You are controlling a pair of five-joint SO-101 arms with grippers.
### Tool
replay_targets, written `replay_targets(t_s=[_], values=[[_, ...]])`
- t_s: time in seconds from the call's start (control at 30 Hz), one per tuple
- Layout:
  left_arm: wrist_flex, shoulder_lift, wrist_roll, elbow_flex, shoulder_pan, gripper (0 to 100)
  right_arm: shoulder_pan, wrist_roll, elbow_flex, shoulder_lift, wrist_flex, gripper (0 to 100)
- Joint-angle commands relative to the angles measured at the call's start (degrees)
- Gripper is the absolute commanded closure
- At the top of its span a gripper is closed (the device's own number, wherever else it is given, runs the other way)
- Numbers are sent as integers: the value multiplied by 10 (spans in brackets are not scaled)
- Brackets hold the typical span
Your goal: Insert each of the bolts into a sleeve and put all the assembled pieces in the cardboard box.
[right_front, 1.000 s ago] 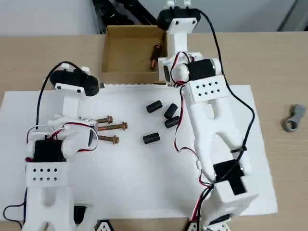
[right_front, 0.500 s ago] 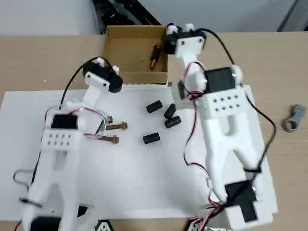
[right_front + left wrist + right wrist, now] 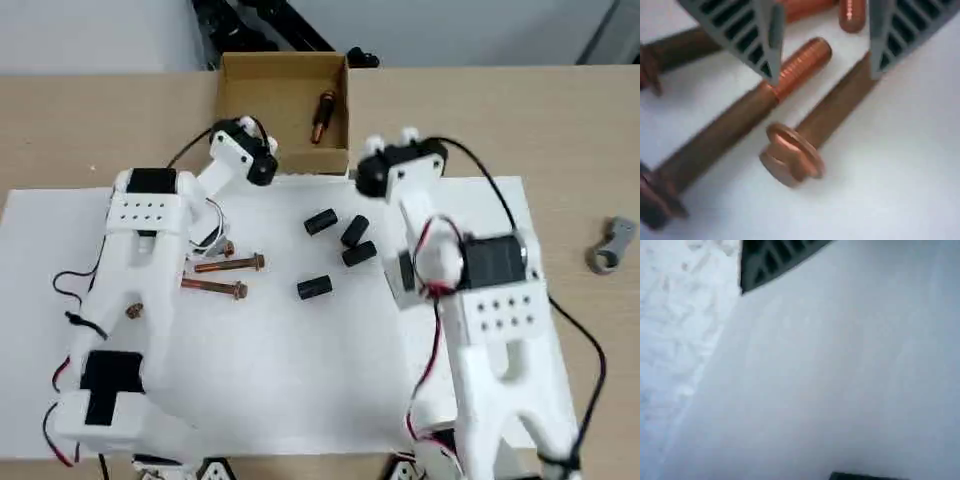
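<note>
Right gripper (image 3: 393,142) backed off brown cardboard box (image 3: 270,105), grip unclear; left gripper (image 3: 822,50) came over three copper bolts (image 3: 228,264) toward white paper sheet's (image 3: 300,380) left edge, jaws wide. One assembled piece (image 3: 325,115) boxed; four black sleeves (image 3: 313,288) waiting.

The bolts (image 3: 225,264) are copper, sleeves (image 3: 314,288) black, the box (image 3: 270,105) brown, the sheet (image 3: 290,380) and arms (image 3: 140,300) white, the table (image 3: 560,120) tan, a small part (image 3: 610,246) grey.

The bolts (image 3: 790,160) are glossy copper-toned metal, the sleeves (image 3: 314,288) matt black, the cardboard box (image 3: 265,110) dull brown, the tabletop (image 3: 560,120) smooth pale wood-grain.
</note>
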Motion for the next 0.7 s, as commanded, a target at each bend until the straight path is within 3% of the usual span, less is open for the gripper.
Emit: replay_targets(t_s=[0.0, 0.2, 0.67], values=[[18, 4, -25, -25, 0, 890, 7, 4, 63, -62, -39, 834], [9, 40, -30, -25, 0, 891, 4, 4, 150, -134, -85, 834], [-119, 149, -1, -29, -4, 892, 4, 1, 199, -188, -116, 834]])
